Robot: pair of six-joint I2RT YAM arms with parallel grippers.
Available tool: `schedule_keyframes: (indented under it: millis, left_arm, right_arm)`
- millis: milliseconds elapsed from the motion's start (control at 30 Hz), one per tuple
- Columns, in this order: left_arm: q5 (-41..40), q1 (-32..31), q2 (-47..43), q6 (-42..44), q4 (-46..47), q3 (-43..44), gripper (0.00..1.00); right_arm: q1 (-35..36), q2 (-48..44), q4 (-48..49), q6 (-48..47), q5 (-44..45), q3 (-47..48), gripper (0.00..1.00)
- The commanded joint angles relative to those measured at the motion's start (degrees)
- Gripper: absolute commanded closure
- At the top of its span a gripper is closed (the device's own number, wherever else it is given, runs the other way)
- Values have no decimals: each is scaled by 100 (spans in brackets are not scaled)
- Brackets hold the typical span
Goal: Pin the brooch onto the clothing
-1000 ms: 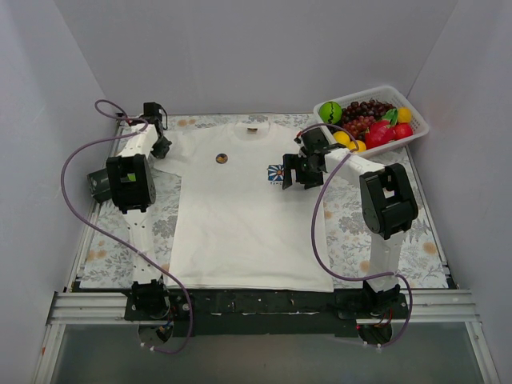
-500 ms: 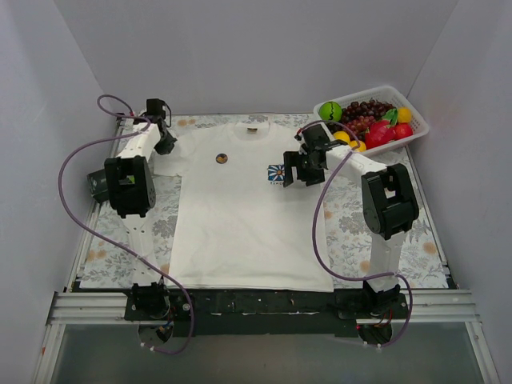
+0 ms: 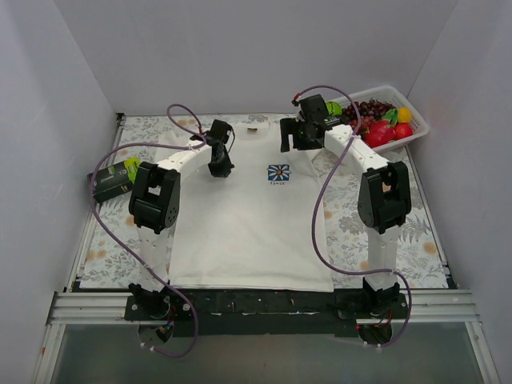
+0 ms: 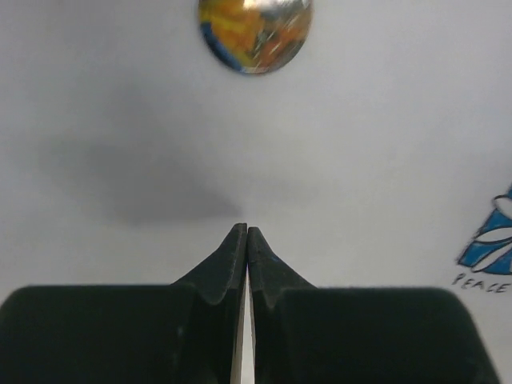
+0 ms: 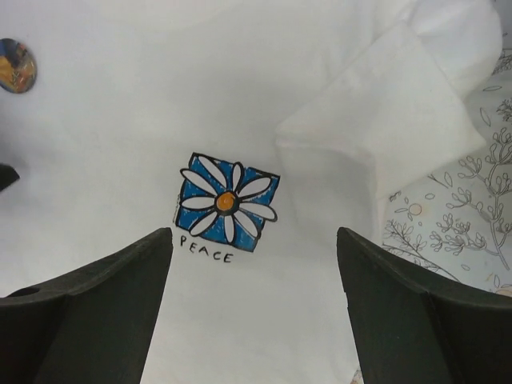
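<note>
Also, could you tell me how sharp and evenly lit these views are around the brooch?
Left wrist: the brooch is soft, with a white glare patch on its top, and a diffuse grey shadow falls on the shirt left of the shut left tool. Right wrist: the flower print is crisp. Top external: lighting is even, and the left tool covers the brooch.

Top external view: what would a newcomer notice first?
The white T-shirt spread flat in the middle, its blue flower print on the chest. Far right, a basket of bright fruit. The left gripper, shut, is just short of the tiny brooch on the shirt.
</note>
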Motion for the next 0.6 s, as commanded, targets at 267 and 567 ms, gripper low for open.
schedule_keyframes:
  millis: [267, 567]
  left_arm:
    - [256, 14, -414, -515, 291, -1394, 100]
    - [19, 128, -432, -498, 132, -1438, 100]
  right_arm:
    - [31, 981, -136, -407, 650, 947, 20]
    - [31, 236, 706, -557, 1108, -79, 17]
